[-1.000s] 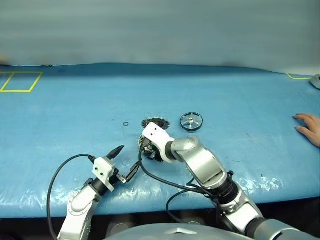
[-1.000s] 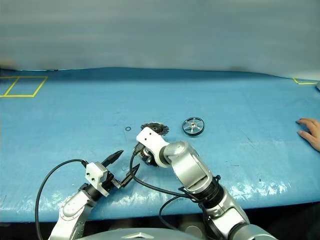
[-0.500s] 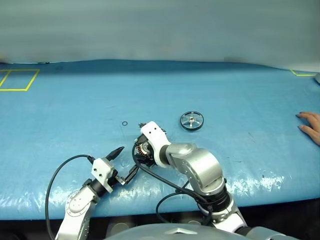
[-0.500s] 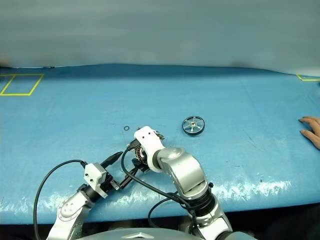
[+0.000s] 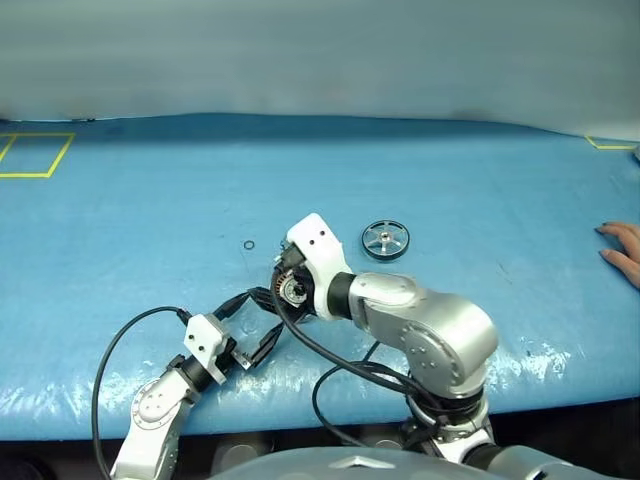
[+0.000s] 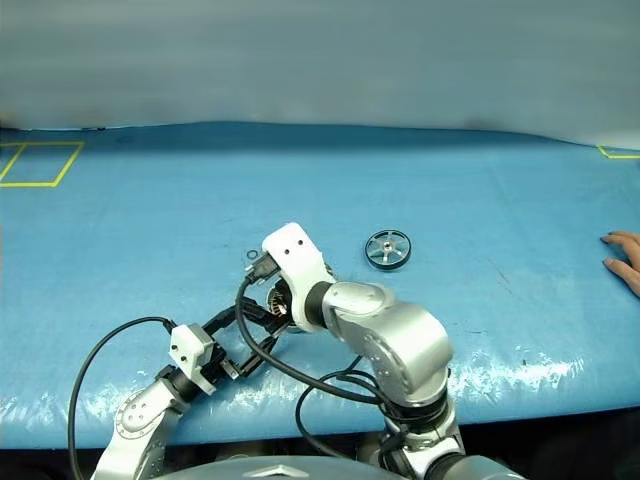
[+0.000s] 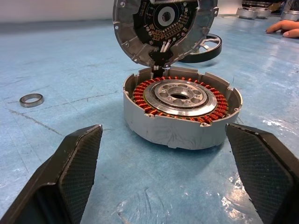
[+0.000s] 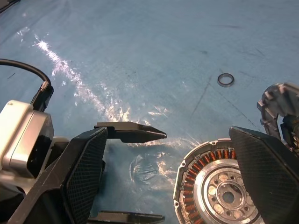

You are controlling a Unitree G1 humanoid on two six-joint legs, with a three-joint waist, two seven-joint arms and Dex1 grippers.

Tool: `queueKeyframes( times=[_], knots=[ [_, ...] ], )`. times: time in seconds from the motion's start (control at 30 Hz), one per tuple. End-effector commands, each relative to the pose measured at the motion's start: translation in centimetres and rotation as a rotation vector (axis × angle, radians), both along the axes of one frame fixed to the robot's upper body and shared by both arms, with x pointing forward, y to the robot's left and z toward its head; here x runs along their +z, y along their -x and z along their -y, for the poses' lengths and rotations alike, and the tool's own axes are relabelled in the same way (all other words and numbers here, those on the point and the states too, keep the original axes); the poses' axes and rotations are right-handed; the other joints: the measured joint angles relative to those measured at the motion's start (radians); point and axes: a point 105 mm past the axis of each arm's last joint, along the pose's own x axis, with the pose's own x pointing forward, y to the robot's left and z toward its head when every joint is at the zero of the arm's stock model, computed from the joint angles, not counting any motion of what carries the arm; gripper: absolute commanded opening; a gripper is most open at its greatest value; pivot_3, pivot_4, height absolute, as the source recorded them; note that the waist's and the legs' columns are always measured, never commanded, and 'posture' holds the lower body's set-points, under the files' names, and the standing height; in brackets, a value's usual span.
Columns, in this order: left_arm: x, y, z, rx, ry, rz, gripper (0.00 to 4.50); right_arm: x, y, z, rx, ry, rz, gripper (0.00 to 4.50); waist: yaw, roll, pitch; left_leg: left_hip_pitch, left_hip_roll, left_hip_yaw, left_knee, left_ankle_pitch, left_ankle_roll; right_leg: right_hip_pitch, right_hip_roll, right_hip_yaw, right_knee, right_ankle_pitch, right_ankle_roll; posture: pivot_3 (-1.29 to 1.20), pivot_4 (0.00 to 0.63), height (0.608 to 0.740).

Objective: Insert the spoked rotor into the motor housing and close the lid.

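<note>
The motor housing point(image 7: 182, 109) sits on the blue table, its copper windings and silver core exposed. Its lid point(image 7: 163, 28) stands up on the hinge at the housing's far side, with the dark patterned face turned toward the housing. The spoked rotor point(image 5: 384, 240) lies flat on the table, beyond and to the right of the housing. My left gripper point(image 5: 258, 315) is open and level, just short of the housing with nothing between its fingers. My right gripper point(image 8: 168, 135) is open above the housing's near-left side, angled down and empty.
A small metal ring point(image 5: 249, 245) lies left of the housing. A person's hand point(image 5: 622, 250) rests on the table at the far right edge. Yellow tape marks point(image 5: 30, 155) lie at the back left. Black cables point(image 5: 330, 355) hang from both wrists near the table's front edge.
My right gripper has opened wide and lifted up off the housing, turning at the wrist. My left gripper has stayed where it was, open.
</note>
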Motion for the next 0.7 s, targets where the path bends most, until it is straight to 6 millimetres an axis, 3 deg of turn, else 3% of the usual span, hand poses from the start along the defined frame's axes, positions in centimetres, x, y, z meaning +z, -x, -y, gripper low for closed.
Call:
queueKeyframes(
  times=[0.03, 0.17, 0.23, 0.33, 0.43, 0.57, 0.7],
  knots=[
    [0.9, 0.1, 0.1, -0.023, 0.007, 0.023, 4.50, 0.1, 1.8, 1.7, 0.095, -0.041, -0.018, 4.40, 0.001, -0.001, 0.001, 0.000, 0.000, 0.000, 0.000, 0.000, 0.000, 0.000, 0.000, 0.000, 0.000, 0.000, 0.000, 0.00, 0.150, 0.740],
    [1.0, 0.1, 0.0, -0.028, 0.009, 0.019, 4.50, -0.5, 3.1, 4.3, 0.116, -0.064, 0.046, 4.40, 0.001, -0.001, 0.001, 0.000, -0.001, -0.001, 0.000, 0.000, 0.000, 0.001, 0.000, 0.000, 0.000, 0.000, 0.001, 0.00, 0.150, 0.740],
    [1.1, 0.0, -0.1, -0.026, 0.006, 0.020, 4.50, -0.9, 2.7, 5.8, 0.063, -0.087, 0.170, 4.40, 0.005, -0.002, 0.001, 0.000, -0.001, -0.003, 0.000, 0.000, 0.000, 0.002, 0.002, 0.001, 0.000, -0.002, 0.002, 0.00, 0.150, 0.740],
    [1.3, -0.2, -0.6, -0.012, 0.001, 0.020, 4.50, -2.6, 1.7, 8.3, -0.086, -0.172, 0.213, 4.40, 0.006, -0.003, 0.001, 0.001, -0.002, -0.003, 0.000, 0.000, 0.000, 0.002, 0.003, 0.004, 0.001, -0.005, 0.005, 0.00, 0.150, 0.740],
    [1.4, -0.5, -1.7, 0.031, 0.008, -0.015, 4.50, -5.7, 0.1, 11.0, -0.271, -0.101, 0.282, 4.40, 0.006, -0.003, 0.002, 0.003, 0.000, -0.002, 0.002, 0.000, 0.000, 0.004, 0.006, 0.005, 0.001, -0.007, 0.010, 0.00, 0.150, 0.740],
    [1.8, -1.3, -3.8, 0.110, 0.014, -0.047, 4.50, -8.3, 0.4, 11.4, -0.317, -0.054, 0.325, 4.40, 0.011, -0.003, 0.002, 0.004, 0.000, 0.000, 0.003, 0.001, 0.000, 0.005, 0.005, 0.008, 0.002, -0.007, 0.010, 0.00, 0.150, 0.740],
    [3.0, -3.0, -5.4, 0.212, 0.007, -0.019, 4.50, -9.5, 0.5, 11.2, -0.346, 0.018, 0.464, 4.40, 0.019, -0.004, 0.002, 0.004, 0.000, 0.001, 0.003, 0.001, 0.000, 0.005, 0.005, 0.009, 0.002, -0.007, 0.010, 0.00, 0.150, 0.740]
  ],
)
